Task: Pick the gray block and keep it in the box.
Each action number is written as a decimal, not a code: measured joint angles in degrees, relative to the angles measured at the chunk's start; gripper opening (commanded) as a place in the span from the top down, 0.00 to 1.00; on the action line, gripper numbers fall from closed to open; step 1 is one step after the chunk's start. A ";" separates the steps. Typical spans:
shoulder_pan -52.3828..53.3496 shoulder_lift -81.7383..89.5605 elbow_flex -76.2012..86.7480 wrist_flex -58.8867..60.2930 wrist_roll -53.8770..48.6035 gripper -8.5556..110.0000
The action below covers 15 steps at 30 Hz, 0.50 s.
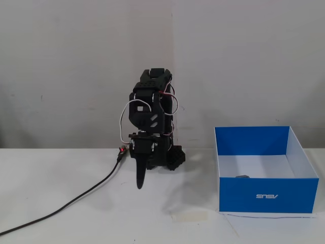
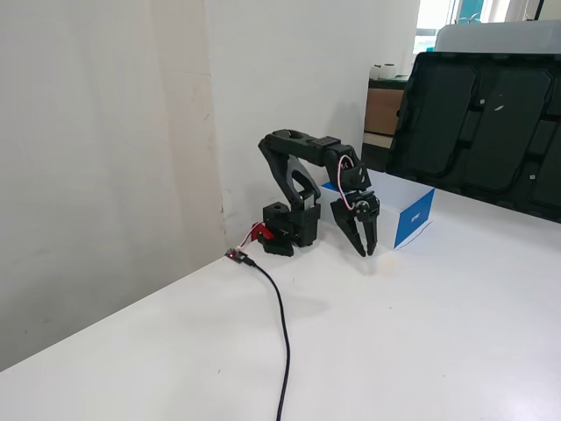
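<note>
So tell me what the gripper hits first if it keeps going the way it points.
The gripper points down, empty, jaws slightly apart; it would likely meet the bare table first, short of the box.

The box (image 1: 266, 195) is bright blue outside with a small white logo, white inside. The arm (image 1: 151, 119) is black, the cable (image 1: 76, 195) black, the tabletop (image 2: 421, 351) white.

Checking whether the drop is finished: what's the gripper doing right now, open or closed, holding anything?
Gripper: slightly open, fingers a little apart and empty above the table; the gray block lies in the box.
</note>
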 measured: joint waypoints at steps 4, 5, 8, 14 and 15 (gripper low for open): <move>0.62 4.83 4.57 -3.43 0.97 0.93; 0.26 6.06 5.54 -3.87 1.14 0.93; 0.09 9.67 8.53 -5.54 1.49 0.93; 0.18 16.26 15.38 -9.14 2.20 0.93; 0.18 17.31 16.17 -9.49 2.20 0.93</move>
